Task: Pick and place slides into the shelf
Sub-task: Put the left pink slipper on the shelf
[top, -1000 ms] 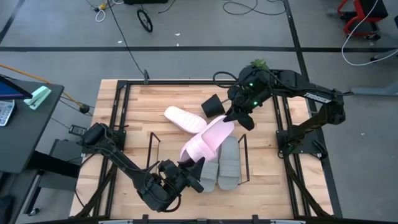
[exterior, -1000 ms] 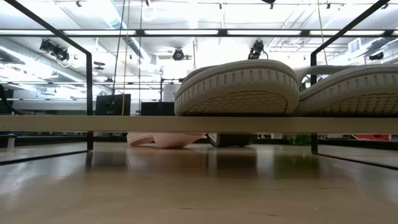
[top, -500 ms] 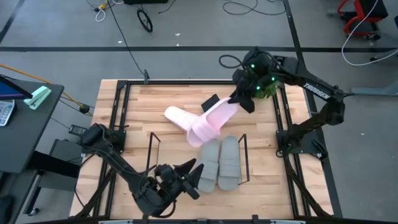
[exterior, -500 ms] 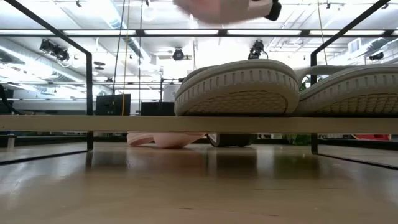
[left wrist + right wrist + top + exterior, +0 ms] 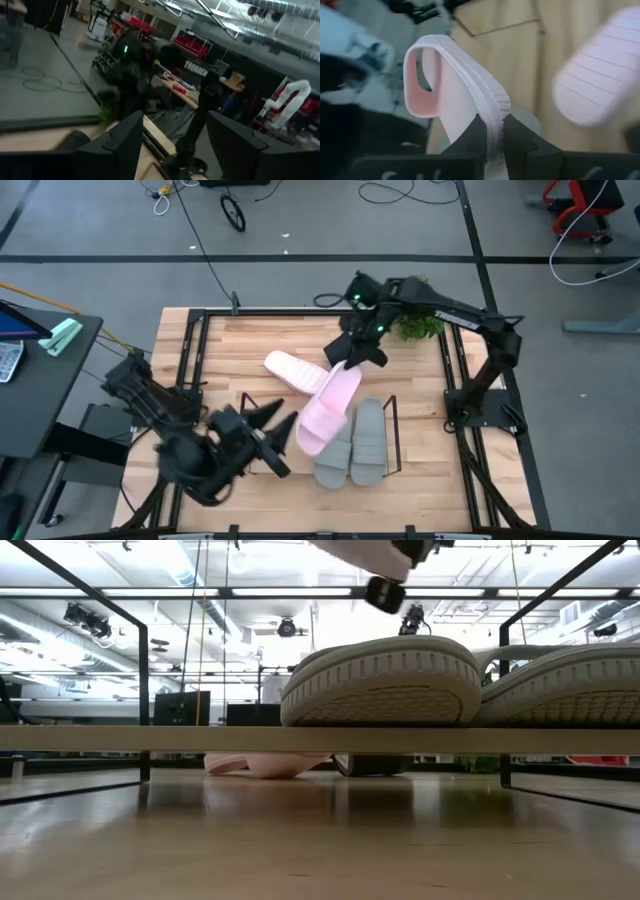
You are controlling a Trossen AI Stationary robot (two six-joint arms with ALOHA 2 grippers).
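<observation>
My right gripper [image 5: 348,360] is shut on a pale pink slide [image 5: 325,410] above the middle of the table; the slide also shows at the top of the low view [image 5: 365,550]. The second pink slide [image 5: 293,370] lies flat on the table, beyond the shelf [image 5: 246,420]. Two grey slides [image 5: 335,452] [image 5: 367,442] lie side by side on the shelf's right half, their ends facing the low camera [image 5: 385,680]. My left gripper [image 5: 272,432] hangs open above the shelf's left part, touching nothing. My right gripper pinches the pink slide's sole at its heel end [image 5: 492,127] between the two fingers, which lie on the sole's two faces. The fingers come from the far side, slanting down. The slide is lifted clear, its strap end [image 5: 420,75] pointing away toward the shelf.
A small potted plant [image 5: 415,326] stands at the far right of the table. Black metal rails [image 5: 190,360] run around the wooden top. Bare wood lies left of the shelf and along the near edge [image 5: 300,840].
My right gripper has lowered the pink slide a little, swinging its strap end toward the near edge beside the grey slides. My left gripper has drawn back from the slide's strap end toward the table's left edge.
</observation>
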